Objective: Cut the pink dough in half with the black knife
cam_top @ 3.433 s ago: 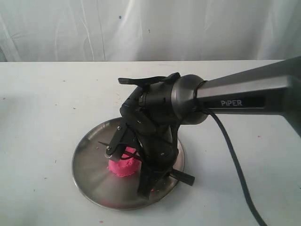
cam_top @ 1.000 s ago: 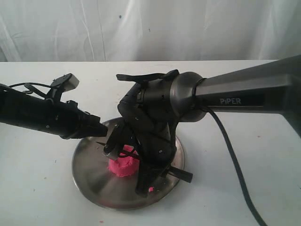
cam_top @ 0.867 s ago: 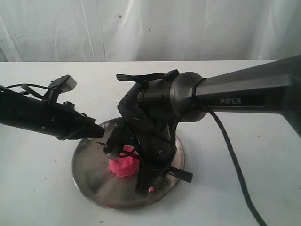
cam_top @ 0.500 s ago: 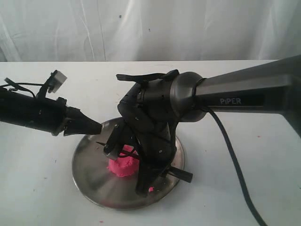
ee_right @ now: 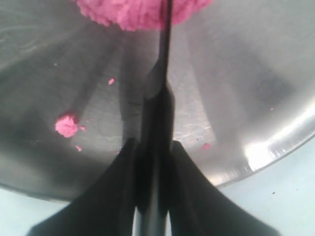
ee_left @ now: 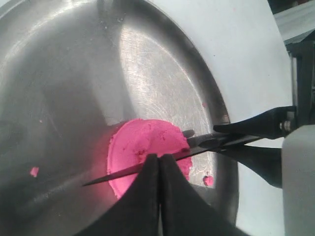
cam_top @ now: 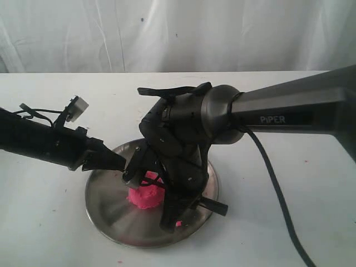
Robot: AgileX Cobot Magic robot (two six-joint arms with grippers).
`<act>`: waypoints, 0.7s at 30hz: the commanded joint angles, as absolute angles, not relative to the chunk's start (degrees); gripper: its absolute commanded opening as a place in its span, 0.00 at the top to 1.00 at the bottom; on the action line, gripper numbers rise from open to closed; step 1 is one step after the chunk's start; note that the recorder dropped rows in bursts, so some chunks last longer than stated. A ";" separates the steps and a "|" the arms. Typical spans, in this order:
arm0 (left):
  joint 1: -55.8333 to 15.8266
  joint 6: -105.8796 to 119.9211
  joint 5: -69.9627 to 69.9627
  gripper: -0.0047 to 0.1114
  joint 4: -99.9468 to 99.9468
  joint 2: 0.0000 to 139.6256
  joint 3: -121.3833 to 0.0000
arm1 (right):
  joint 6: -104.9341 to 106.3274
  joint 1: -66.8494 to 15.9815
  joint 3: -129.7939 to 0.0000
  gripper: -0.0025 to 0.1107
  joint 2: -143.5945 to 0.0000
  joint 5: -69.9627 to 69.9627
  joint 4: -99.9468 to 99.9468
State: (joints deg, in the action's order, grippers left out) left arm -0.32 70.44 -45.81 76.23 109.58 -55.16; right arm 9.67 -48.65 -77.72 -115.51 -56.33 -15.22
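The pink dough [cam_top: 146,196] is one round flat-topped mound on the steel plate [cam_top: 105,206]. The black knife [ee_left: 118,173] lies across the dough [ee_left: 142,140], its blade pressed into the top. My right gripper [cam_top: 175,194] is shut on the knife's handle and stands over the plate just right of the dough. In the right wrist view the knife [ee_right: 162,59] runs from my right gripper [ee_right: 153,147] to the dough [ee_right: 138,12]. My left gripper [ee_left: 158,157] is shut on nothing, its tip [cam_top: 119,164] just over the dough's left side by the blade's point.
A tiny pink crumb [ee_right: 66,124] and smaller specks lie on the plate [ee_right: 236,98] near its rim. White table surrounds the plate [ee_left: 147,73]. A white curtain hangs behind. The right arm's cable [cam_top: 278,194] trails over the table at right.
My left arm has come into view from the left, swung about, and now sits lower with its shut tip closer to the knife's point. Right gripper, knife and dough have barely moved.
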 commanded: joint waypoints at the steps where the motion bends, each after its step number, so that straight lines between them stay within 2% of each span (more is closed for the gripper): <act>1: -0.77 71.78 -44.36 0.96 77.20 109.38 -55.44 | 10.36 -49.04 -78.18 0.98 -115.49 -56.03 -15.02; 21: -0.77 76.63 -43.55 0.96 81.32 114.40 -55.44 | 10.48 -49.04 -78.18 0.98 -114.20 -54.49 -15.26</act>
State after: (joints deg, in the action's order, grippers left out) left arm -0.54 75.86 -44.64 81.42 113.91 -55.42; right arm 9.67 -48.65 -78.02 -115.36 -56.32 -15.33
